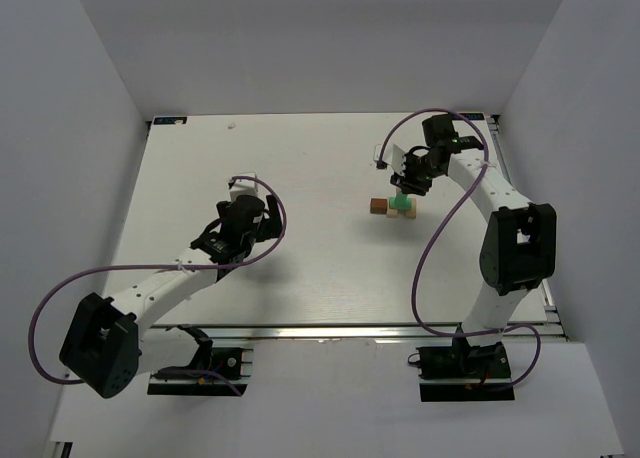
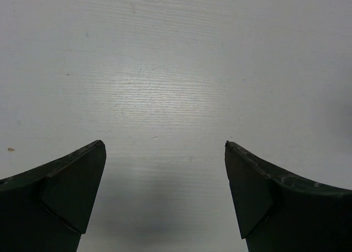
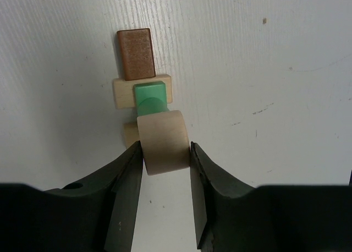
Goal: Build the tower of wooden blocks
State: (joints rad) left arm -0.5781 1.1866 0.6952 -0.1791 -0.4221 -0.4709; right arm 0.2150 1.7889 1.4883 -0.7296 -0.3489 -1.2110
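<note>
right gripper [image 3: 164, 150] clamped on a rounded pale tan block [image 3: 163, 139], one of its fingers [image 3: 220, 191] on each side, held over the near end of the stack. left gripper [image 2: 165, 147] jaws wide apart, nothing between them, only bare desk [image 2: 176, 70] below. it sits over the left half of the desk, well apart from the blocks

wood block tower [image 1: 396, 206] is right of the desk's middle, about midway between near and far edges, closer to the right edge than the left. right wrist view: mint green block [image 3: 149, 93] sits on a flat pale tan base block [image 3: 122, 92]. dark brown block [image 3: 135, 54] lies flat on the desk, touching the base block on the side away from the gripper. another pale tan piece [image 3: 130, 134] pokes out beside one finger, mostly hidden by the held block, can't tell what it rests on. held block overlaps the green one in view, can't tell if they touch
</note>
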